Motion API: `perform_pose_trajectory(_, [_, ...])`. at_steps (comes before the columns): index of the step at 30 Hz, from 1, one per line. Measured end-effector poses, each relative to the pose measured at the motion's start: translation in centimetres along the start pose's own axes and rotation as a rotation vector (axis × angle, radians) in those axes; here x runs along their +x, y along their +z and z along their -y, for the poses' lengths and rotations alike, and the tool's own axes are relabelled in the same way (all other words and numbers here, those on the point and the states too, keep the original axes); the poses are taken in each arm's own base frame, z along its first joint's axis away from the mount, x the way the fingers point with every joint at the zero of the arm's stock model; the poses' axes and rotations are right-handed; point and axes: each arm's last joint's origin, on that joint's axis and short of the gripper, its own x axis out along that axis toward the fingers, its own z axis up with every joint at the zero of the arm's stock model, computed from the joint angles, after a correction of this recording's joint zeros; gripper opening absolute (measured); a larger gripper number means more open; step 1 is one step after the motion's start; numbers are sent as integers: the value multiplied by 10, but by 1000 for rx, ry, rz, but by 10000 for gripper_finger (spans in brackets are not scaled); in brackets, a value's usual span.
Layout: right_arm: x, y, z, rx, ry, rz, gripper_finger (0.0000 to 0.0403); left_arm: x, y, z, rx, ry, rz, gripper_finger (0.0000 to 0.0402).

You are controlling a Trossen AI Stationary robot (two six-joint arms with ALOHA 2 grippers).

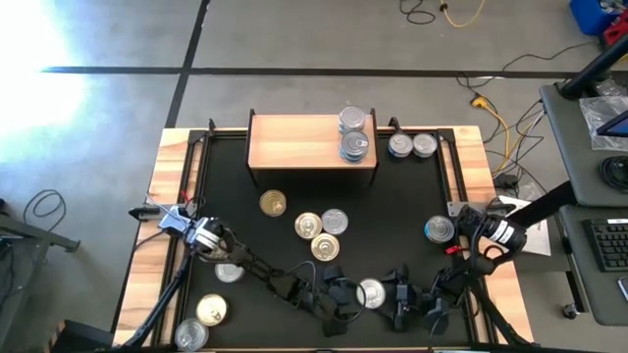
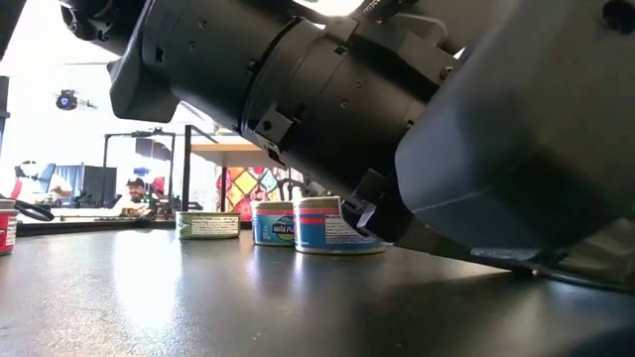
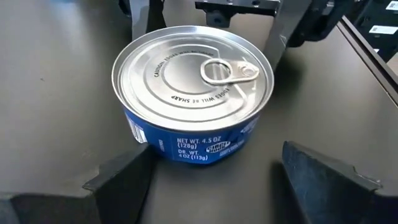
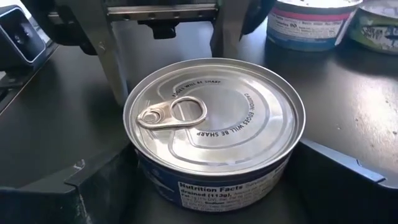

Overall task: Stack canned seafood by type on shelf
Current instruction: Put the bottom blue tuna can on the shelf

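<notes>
Canned seafood lies scattered over the black table (image 1: 226,196), and we start at the near edge. One silver-lidded can (image 1: 371,292) sits between both grippers there. Our left gripper (image 1: 343,294) stands spread wide on one side of it, its fingers (image 3: 118,180) flanking the blue-labelled can (image 3: 194,93) without pressing it. Our right gripper (image 1: 400,294) faces it from the other side, also spread wide, fingers (image 4: 93,180) beside the same can (image 4: 214,121) and gripping nothing. In the high view the two dark grippers crowd this can, so little open room is left around it.

In the low view a large dark arm body (image 2: 377,119) fills most of the picture and hides the grippers. Only three cans (image 2: 298,226) show past it, and a red can (image 2: 6,226) is cut off at the frame edge.

Near the left front corner lie a gold-lidded can (image 1: 212,310) and two silver ones (image 1: 229,273), one (image 1: 191,335) cut by the picture edge. Mid-table, a cluster of four (image 1: 319,230) holds three gold lids and a silver one. A blue-sided can (image 1: 440,230) sits close to the right arm.

Farthest away stands the shelf (image 1: 294,142), a light wood board, with two stacks of cans (image 1: 354,133) at its right end; how many are in each we cannot tell. The rest of the board is bare. Two silver cans (image 1: 411,146) sit just right of it on the table.
</notes>
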Motion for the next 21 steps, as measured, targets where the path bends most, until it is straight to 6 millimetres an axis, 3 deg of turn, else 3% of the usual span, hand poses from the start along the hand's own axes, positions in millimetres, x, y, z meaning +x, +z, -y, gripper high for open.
perform_pose_trajectory(21, [8, 0, 4, 1, 1, -9, 382, 4, 3, -8, 53, 34, -2, 359])
